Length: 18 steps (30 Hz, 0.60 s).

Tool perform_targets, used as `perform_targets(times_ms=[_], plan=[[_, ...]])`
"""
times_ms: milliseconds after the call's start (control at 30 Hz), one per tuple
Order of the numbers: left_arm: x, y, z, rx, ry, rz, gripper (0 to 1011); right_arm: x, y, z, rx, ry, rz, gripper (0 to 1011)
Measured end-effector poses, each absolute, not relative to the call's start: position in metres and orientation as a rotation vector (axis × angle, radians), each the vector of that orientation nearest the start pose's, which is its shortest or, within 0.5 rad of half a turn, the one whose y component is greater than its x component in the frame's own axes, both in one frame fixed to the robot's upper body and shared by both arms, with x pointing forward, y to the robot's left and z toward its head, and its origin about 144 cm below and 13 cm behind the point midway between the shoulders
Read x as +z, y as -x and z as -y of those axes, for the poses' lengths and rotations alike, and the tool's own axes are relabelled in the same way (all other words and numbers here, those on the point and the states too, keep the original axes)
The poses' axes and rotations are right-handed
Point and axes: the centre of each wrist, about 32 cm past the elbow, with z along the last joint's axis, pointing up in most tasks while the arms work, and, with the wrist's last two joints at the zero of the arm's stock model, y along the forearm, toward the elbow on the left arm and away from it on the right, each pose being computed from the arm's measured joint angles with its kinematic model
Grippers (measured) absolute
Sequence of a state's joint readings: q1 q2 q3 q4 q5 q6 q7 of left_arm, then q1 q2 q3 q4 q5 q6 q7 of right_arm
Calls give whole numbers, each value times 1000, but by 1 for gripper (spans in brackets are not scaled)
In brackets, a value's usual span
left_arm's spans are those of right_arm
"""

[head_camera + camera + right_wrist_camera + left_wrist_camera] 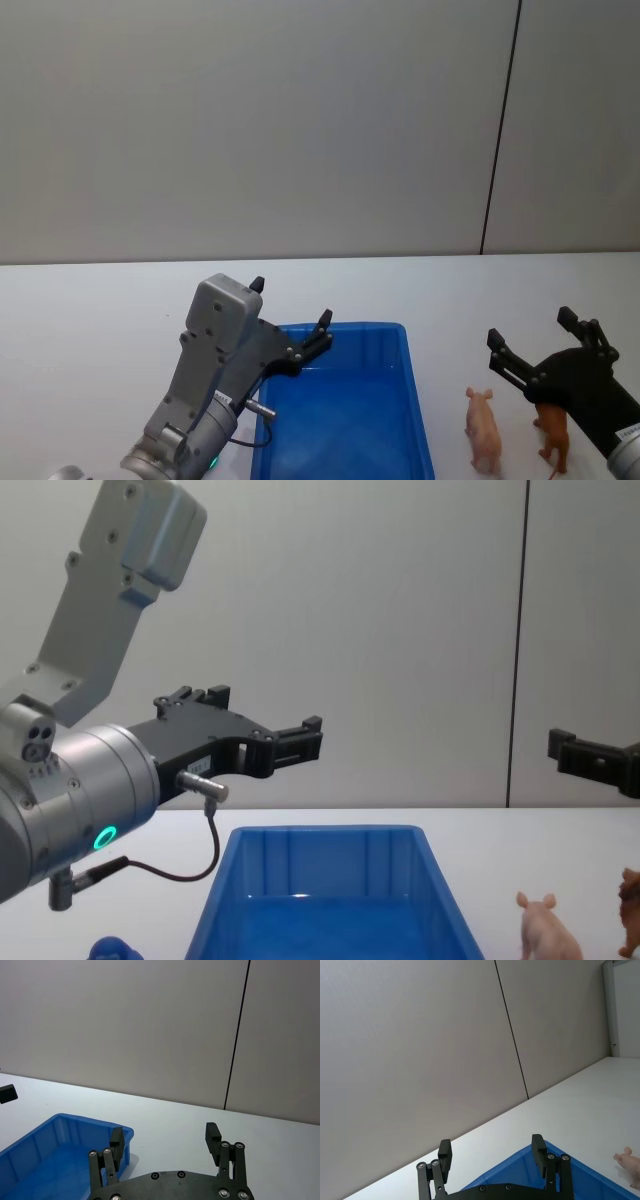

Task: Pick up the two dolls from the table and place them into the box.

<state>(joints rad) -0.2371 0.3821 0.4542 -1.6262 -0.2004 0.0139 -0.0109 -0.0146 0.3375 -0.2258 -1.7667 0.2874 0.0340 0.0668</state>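
Observation:
The pale pink pig doll (pixel 484 428) stands on the white table (pixel 100 330) just right of the blue box (pixel 345 327). The reddish-brown doll (pixel 553 430) stands right of the pig, partly under my right gripper (pixel 530 326), which hovers open and empty above it. My left gripper (pixel 291 301) is open and empty in the air over the box's far left corner. The chest view shows the pig (pixel 545 935), the brown doll (pixel 630 915) at the right edge, and the box (pixel 320 880), which holds nothing. The left wrist view catches the pig (pixel 630 1162) beyond the box (pixel 520 1165).
A small rounded blue object (pixel 110 948) lies on the table left of the box, near the front edge of the chest view. A grey wall with a dark vertical seam stands behind the table. Bare white tabletop stretches left of and behind the box.

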Motion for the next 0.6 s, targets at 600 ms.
perform_targets(times_ms=[600], plan=[[1204, -492, -198, 1124, -61, 268, 1003, 1189, -443, 237, -1230, -26, 75, 1001]])
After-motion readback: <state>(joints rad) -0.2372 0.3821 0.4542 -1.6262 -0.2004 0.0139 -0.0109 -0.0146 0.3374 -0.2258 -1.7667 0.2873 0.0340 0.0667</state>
